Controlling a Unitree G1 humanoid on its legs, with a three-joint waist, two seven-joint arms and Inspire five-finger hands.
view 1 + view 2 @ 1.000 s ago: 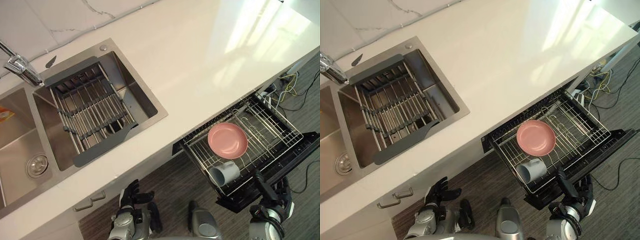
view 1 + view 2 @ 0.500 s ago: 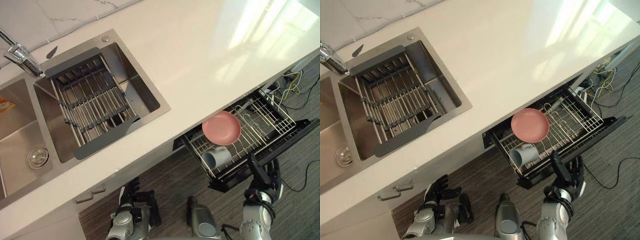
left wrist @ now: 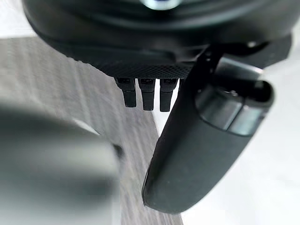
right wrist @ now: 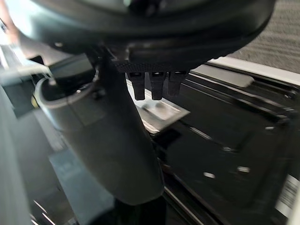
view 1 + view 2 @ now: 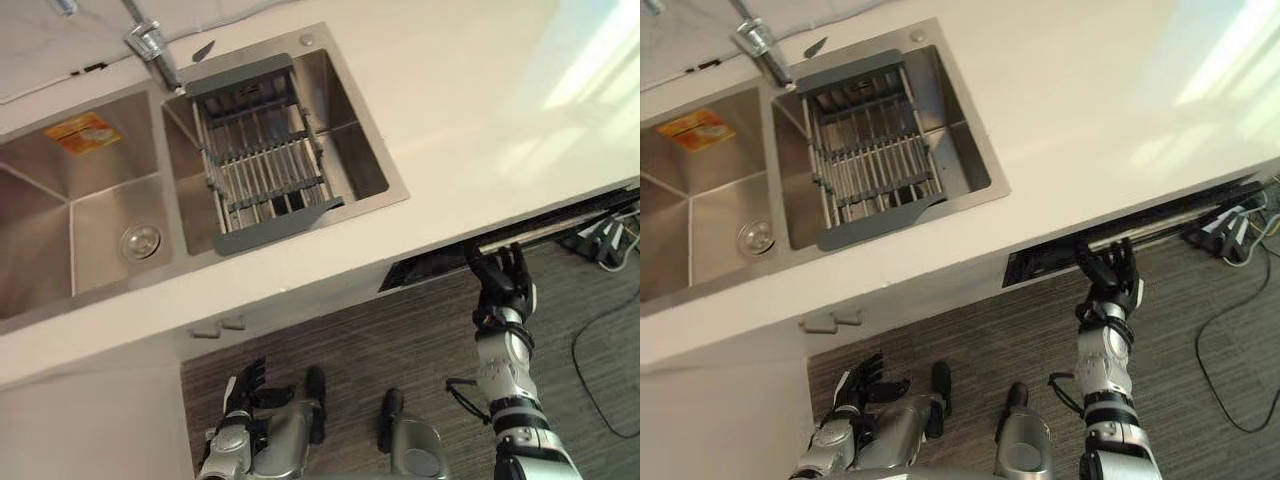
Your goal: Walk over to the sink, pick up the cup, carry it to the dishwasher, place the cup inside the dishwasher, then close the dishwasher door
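Note:
The dishwasher door [image 5: 520, 240] stands almost closed under the white counter's front edge, leaving a narrow dark gap. My right hand [image 5: 503, 285] is open, its spread fingers slightly bent at the door's top edge. The cup and the pink plate are hidden inside the dishwasher. My left hand [image 5: 243, 385] hangs low by the floor with its fingers relaxed and holds nothing; its wrist view shows the fingers [image 3: 145, 93] straight over the grey floor.
A steel double sink [image 5: 100, 210] with a grey drying rack [image 5: 262, 150] and a tap [image 5: 150, 45] is set in the white counter [image 5: 470, 110]. A cupboard handle [image 5: 220, 326] sits below the sink. Cables [image 5: 605, 240] lie on the striped floor at the right.
The dishwasher door and its rack have gone from pulled out to almost closed, pushed in by my right hand. The camera has swung, bringing more of the sink into view.

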